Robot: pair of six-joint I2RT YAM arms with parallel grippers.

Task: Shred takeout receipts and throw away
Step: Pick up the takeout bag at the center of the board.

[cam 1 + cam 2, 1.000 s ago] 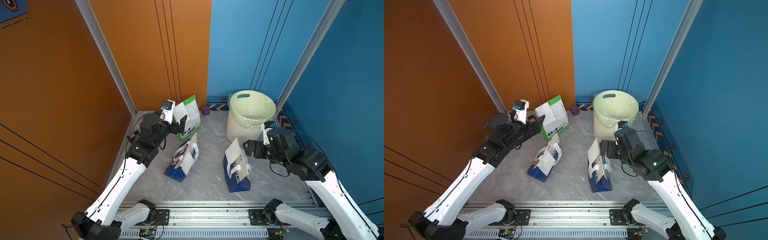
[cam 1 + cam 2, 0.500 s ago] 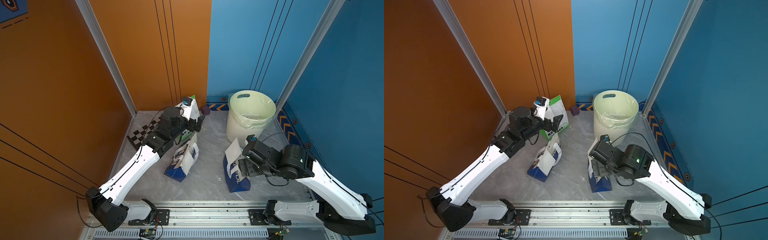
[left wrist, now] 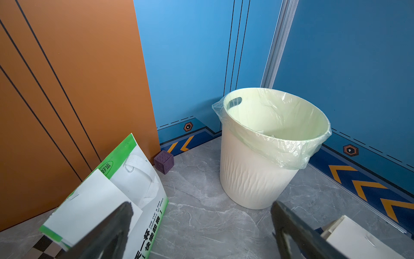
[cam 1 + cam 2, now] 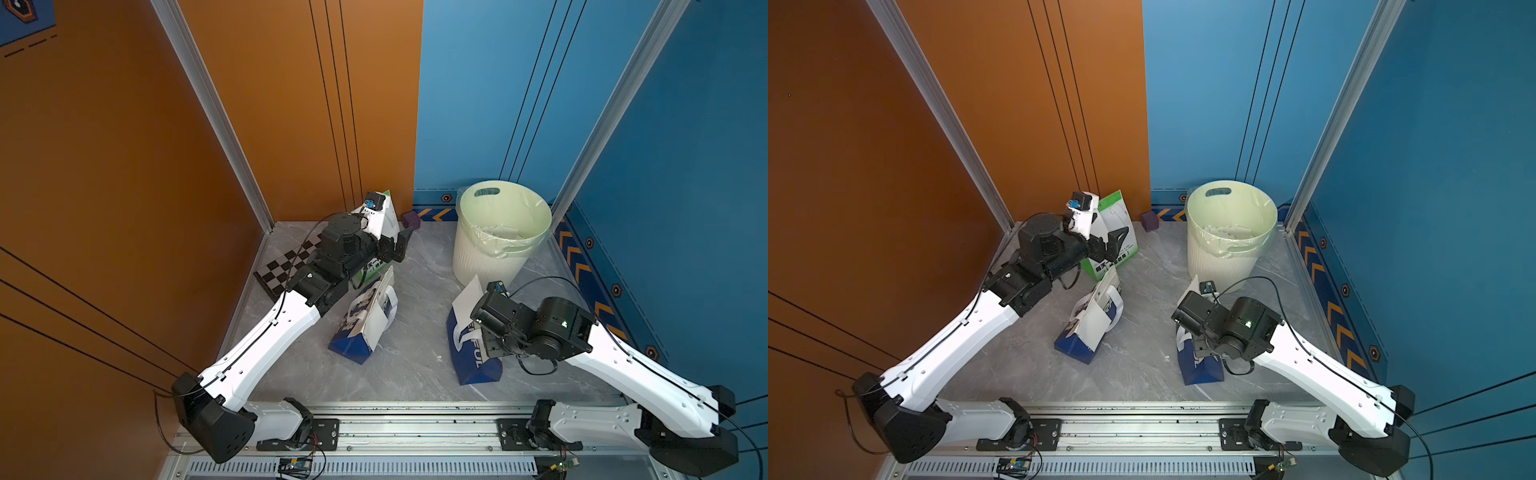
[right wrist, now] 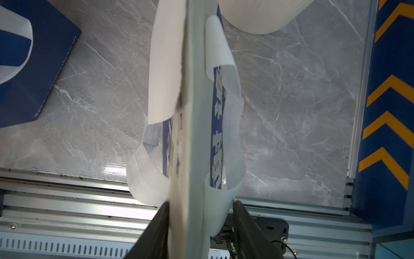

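Right wrist view puts your right pincer point(image 5: 201, 205) astride the blue bag's point(image 5: 195, 134) edge beside its receipt point(image 5: 165, 67), set narrow (grip unclear), presumably steadying it; your left pincer point(image 3: 199, 234) gapes wide.

I'm working in a robot test cell, not a lived-in room: flat orange wall point(image 4: 124, 166) and blue wall point(image 4: 478, 104) panels framed by aluminium posts point(image 4: 217, 120), chevrons point(image 4: 582, 272) along the skirting, left arm point(image 4: 266, 340) and right arm point(image 4: 640, 374) bolted to a front rail point(image 4: 415, 424), a checkerboard point(image 4: 278, 270) on the marble-look floor point(image 4: 415, 374), and one lined bin point(image 4: 478, 257).
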